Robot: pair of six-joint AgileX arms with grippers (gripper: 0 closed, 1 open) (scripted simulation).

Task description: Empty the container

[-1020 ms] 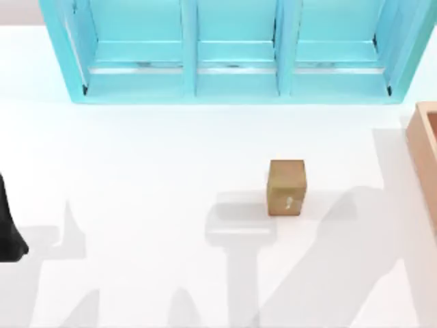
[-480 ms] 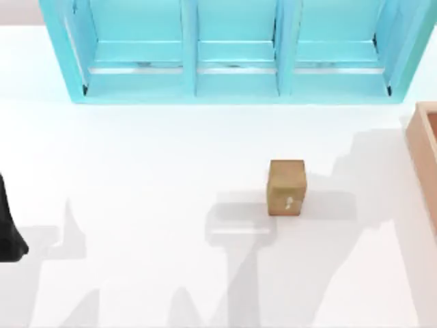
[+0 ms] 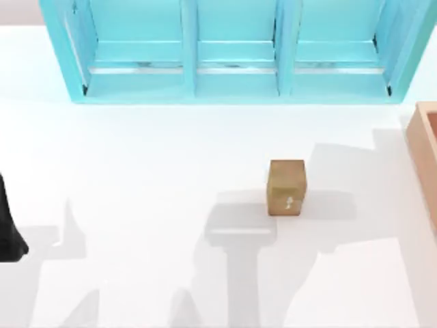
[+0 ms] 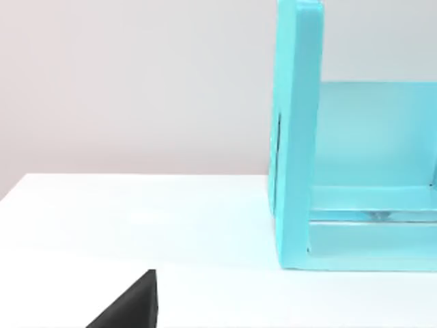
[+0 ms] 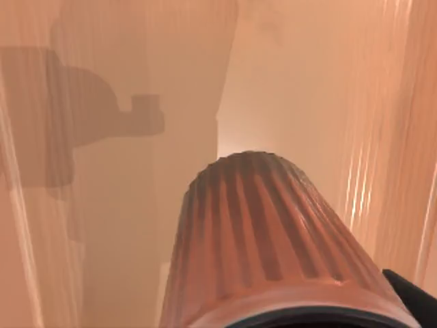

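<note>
Inside the container, a ribbed cylinder fronts the right fingers; grip unclear.

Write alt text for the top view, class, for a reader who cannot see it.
A small brown box stands alone near the middle of a white table. A turquoise three-bay shelf runs along the far edge, and the corner of a tan wooden bin shows at the right edge.

The left arm is out of view — only a small black piece of its gripper shows. A black wedge-shaped piece of the left hand has flat faces.
</note>
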